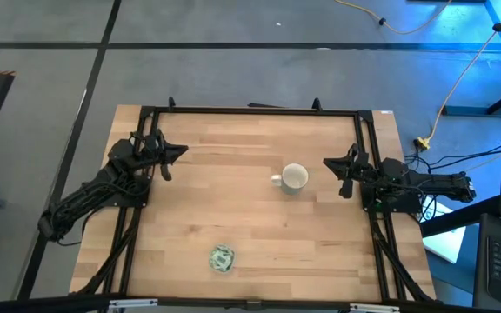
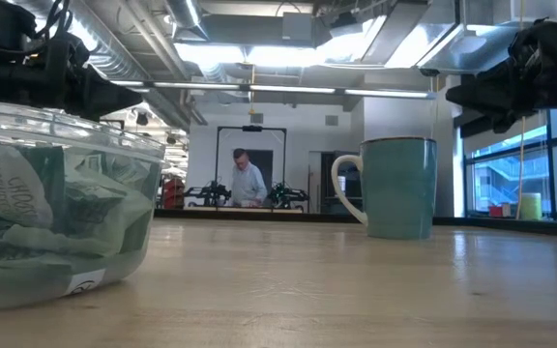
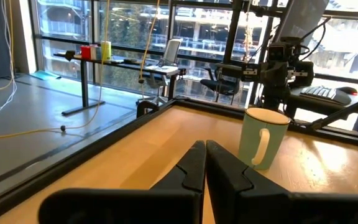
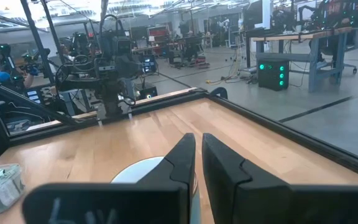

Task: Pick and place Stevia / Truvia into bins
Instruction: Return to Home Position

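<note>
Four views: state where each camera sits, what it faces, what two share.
High: overhead, straight down on the table; left gripper, right gripper show.
Low: table height, past dish to mug; grippers above.
Left wrist: behind left gripper, facing mug, right arm.
Right wrist: behind right gripper, facing left arm.
Shared: mug in high, low.

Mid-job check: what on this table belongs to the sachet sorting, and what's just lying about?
Part of the job:
Stevia sachets, heaped inside the clear dish, close to the low camera.
Left gripper and right gripper, both shut, at the table's sides.

Just lying about:
Green mug, upright mid-table, apart from the dish.
A person in the room behind.
</note>
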Tool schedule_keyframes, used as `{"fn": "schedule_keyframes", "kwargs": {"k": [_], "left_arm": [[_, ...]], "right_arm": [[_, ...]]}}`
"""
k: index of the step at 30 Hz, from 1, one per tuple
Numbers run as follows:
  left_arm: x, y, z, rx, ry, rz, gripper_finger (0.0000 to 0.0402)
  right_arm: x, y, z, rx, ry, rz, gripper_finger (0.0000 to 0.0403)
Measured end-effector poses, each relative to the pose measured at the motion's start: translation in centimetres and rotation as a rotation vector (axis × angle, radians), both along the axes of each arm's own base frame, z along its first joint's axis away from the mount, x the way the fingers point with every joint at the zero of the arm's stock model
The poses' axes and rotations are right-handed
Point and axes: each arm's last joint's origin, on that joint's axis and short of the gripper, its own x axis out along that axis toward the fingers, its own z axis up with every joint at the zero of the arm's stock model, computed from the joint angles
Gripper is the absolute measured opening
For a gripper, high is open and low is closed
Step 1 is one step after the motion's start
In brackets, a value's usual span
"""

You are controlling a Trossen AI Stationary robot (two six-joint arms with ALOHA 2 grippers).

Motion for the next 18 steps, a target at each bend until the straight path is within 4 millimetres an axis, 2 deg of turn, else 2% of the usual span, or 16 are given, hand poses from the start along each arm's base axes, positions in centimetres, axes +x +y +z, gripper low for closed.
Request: {"fn": "schedule_keyframes", "kwargs": {"k": [18], "left_arm": [[0.0, 0.0, 0.0, 0.0, 0.0, 0.0, 0.0011]], "right_arm": [[0.0, 0.0, 0.0, 0.0, 0.001, 0.0, 0.0035]]}}
